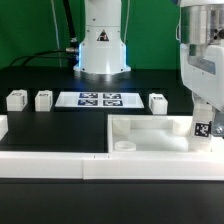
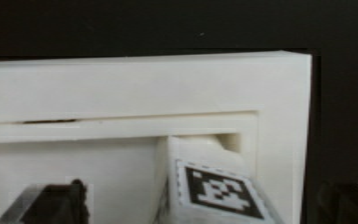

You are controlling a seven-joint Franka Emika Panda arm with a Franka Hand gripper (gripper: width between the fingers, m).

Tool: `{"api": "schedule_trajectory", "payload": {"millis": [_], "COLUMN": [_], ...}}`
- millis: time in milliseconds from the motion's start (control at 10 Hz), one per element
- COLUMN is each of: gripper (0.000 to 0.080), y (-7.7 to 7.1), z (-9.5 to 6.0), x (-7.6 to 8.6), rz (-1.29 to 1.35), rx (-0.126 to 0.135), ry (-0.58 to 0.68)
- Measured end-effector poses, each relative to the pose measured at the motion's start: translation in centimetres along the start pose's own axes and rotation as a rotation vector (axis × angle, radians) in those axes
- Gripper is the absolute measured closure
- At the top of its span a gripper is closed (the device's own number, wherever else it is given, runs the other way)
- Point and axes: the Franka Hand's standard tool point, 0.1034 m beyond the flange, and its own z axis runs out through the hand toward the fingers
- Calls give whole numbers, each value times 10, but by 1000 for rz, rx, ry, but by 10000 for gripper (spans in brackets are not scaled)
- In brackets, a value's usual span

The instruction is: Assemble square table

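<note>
No words or numbers we can read, only markers and one sign.
We see black-and-white square tags on the marker board [image 1: 100,99] at the far middle and on the leg [image 2: 224,190] at the exterior view's right. The robot base [image 1: 101,62] bears a dark triangular sign, too small to make out.

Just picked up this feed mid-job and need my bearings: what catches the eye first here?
The gripper hangs over a corner of the square tabletop at the exterior view's right. A tagged leg sits between its spread fingers, neither touching it. Three loose legs sit in a row, flanking the marker board.
</note>
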Motion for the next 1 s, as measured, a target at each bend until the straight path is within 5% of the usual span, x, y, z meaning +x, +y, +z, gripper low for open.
{"api": "schedule_trajectory", "payload": {"millis": [500,800,1000], "gripper": [150,150,150], "y": [0,8,16], "z": [-1,-50,-54], "x": [-1,-13,-15], "rz": [-3,-70,-204], "rx": [2,49,47], "ry": [-1,-40,-40]}}
